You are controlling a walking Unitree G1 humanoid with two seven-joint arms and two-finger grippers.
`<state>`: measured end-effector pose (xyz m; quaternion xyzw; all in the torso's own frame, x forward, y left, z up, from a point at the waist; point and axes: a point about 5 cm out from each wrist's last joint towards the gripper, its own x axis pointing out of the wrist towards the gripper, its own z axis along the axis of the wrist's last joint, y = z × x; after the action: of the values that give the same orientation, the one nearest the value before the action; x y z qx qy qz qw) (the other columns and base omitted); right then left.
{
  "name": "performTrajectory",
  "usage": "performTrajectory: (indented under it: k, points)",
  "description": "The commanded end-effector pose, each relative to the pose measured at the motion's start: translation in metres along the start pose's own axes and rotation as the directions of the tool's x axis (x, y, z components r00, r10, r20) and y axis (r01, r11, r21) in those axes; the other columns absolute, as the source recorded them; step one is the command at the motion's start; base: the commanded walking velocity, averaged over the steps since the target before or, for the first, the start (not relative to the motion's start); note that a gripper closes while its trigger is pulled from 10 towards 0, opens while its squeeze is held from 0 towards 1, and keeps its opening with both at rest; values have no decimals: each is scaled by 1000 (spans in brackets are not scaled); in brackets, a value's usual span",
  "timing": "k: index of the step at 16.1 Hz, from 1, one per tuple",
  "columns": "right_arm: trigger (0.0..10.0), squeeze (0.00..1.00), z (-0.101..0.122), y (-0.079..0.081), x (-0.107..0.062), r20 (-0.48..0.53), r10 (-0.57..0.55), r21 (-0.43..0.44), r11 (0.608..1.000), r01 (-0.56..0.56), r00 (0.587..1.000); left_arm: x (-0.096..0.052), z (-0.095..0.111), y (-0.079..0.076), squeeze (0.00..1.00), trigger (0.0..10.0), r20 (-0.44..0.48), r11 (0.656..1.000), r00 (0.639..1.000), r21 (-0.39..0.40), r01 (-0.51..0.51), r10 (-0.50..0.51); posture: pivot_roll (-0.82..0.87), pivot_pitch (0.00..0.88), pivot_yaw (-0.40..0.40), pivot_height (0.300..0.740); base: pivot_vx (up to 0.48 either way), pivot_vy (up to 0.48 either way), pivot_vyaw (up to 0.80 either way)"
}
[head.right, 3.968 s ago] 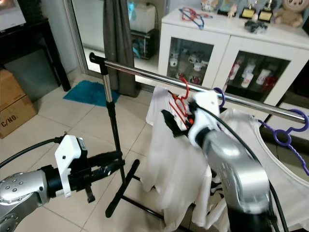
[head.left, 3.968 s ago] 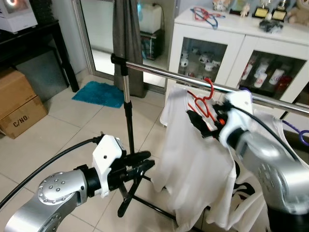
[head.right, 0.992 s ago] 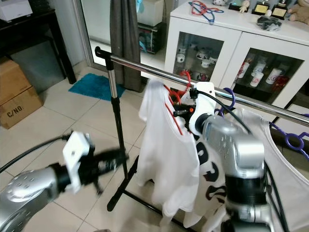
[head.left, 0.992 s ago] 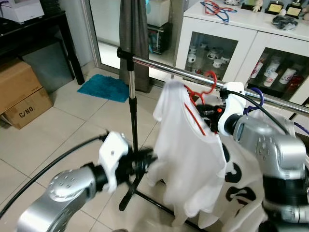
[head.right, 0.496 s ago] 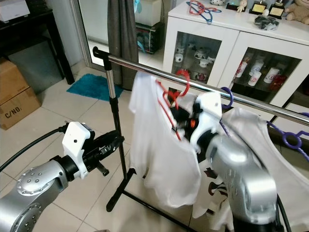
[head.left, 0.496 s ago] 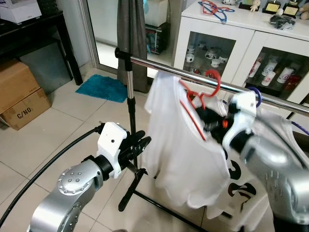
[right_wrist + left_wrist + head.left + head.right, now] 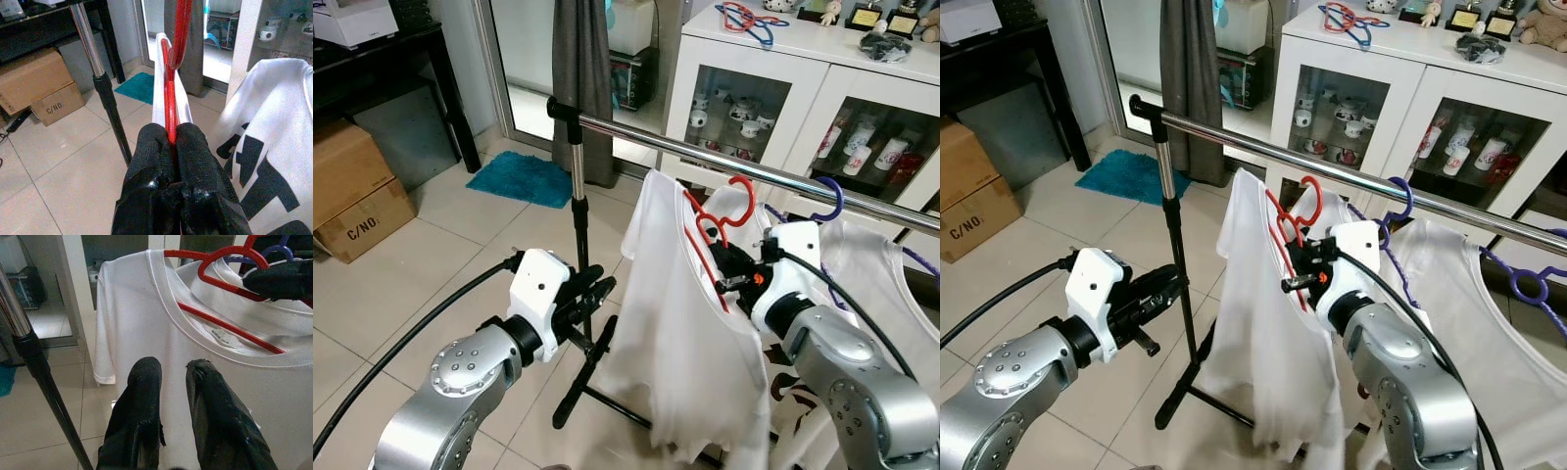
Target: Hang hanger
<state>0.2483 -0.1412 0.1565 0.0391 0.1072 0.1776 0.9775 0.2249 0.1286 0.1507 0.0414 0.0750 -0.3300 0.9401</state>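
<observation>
A red hanger (image 7: 710,235) carries a white T-shirt (image 7: 685,333). My right gripper (image 7: 729,269) is shut on the hanger's neck, and its fingers (image 7: 156,147) clamp the red wire from both sides. The hanger's hook (image 7: 1310,191) sits just below and in front of the chrome rail (image 7: 636,137), not over it. The shirt hangs straight down from the hanger. My left gripper (image 7: 599,284) is held beside the rack's upright pole (image 7: 578,206), open by a narrow gap with nothing between its fingers (image 7: 142,396), pointing at the shirt's chest (image 7: 132,318).
More white shirts hang further right on purple hangers (image 7: 829,196), one with black print (image 7: 264,161). A white glass-door cabinet (image 7: 803,78) stands behind the rail. A grey curtain (image 7: 579,78), a blue mat (image 7: 524,181) and cardboard boxes (image 7: 352,196) are at the left.
The shirt has swung back from a leftward tilt to hang straight. The hanger's hook has dropped from rail height to just below it. My left gripper has barely moved.
</observation>
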Motion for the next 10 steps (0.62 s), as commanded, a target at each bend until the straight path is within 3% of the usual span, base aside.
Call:
performTrajectory:
  k: [1, 10]
  points:
    - [10000, 0, 2, -2, -1, 24, -7, -18, 1000, 8, 1000, -1, 0, 3, 0, 10000, -9, 1000, 1000, 6, -7, 7, 81, 0, -38, 740, 0, 0, 0]
    - [10000, 0, 0, -3, -2, 9, -11, -13, 1000, 11, 1000, 0, 0, 2, 0, 10000, -13, 1000, 1000, 6, 2, -2, 72, 0, -32, 740, 0, 0, 0]
